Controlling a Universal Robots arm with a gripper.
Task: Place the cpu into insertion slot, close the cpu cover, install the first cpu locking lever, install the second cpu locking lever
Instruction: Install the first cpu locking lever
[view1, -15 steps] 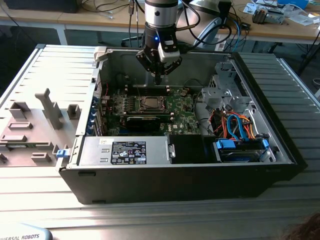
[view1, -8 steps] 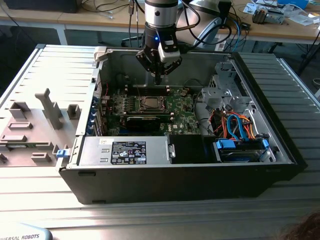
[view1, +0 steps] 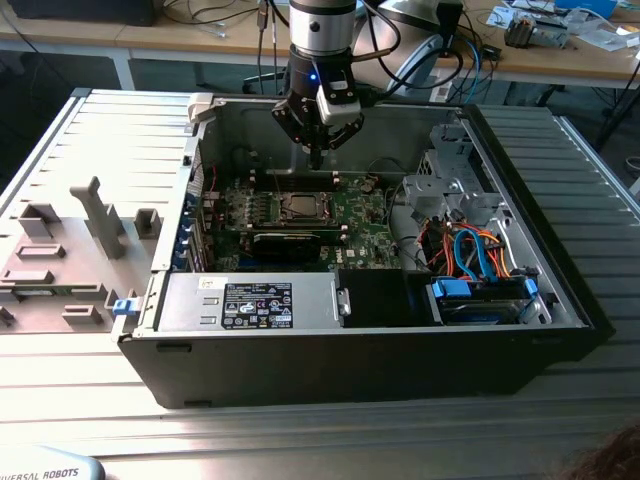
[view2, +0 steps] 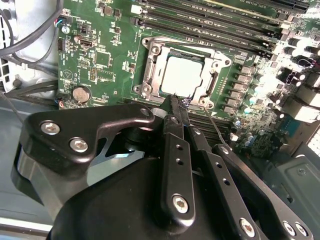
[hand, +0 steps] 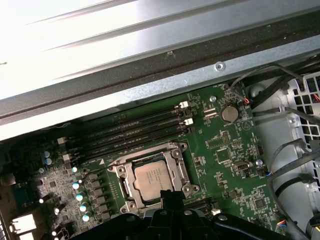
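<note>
Over the rim of the insertion slot the gripper hangs, fingers pressed together and empty; a misaimed push could skid off the locking lever and gouge the motherboard.

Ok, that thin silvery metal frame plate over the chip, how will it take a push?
The thin silvery metal frame plate is probably stiff but springy, being thin sheet with a large window. It looks smooth and shiny, so the claw could slip off. It lies flat around the silver square chip, so it should not tip.
</note>
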